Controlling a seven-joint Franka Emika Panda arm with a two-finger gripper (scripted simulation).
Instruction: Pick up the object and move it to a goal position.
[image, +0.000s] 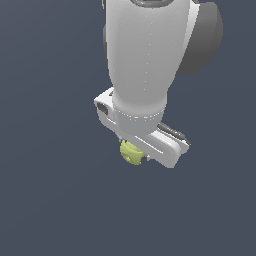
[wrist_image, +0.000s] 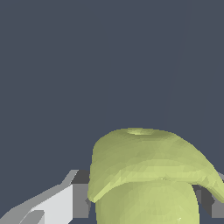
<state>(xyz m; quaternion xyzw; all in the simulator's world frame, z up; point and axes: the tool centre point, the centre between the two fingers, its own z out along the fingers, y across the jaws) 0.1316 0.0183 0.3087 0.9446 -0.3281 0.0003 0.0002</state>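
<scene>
The object (image: 131, 153) is a small lumpy yellow-green ball. In the exterior view it peeks out from under the white hand of my gripper (image: 136, 150), and that hand hides most of the fingers. The wrist view shows the object (wrist_image: 148, 162) large and close, wedged between two grey fingers (wrist_image: 81, 199), one on each side and both touching it. My gripper (wrist_image: 144, 208) is shut on the object. I cannot tell whether the ball rests on the surface or hangs above it.
A plain dark blue-grey ground (image: 50, 200) fills both views around the arm. The white and dark grey arm links (image: 150, 50) cover the upper middle of the exterior view. Nothing else shows.
</scene>
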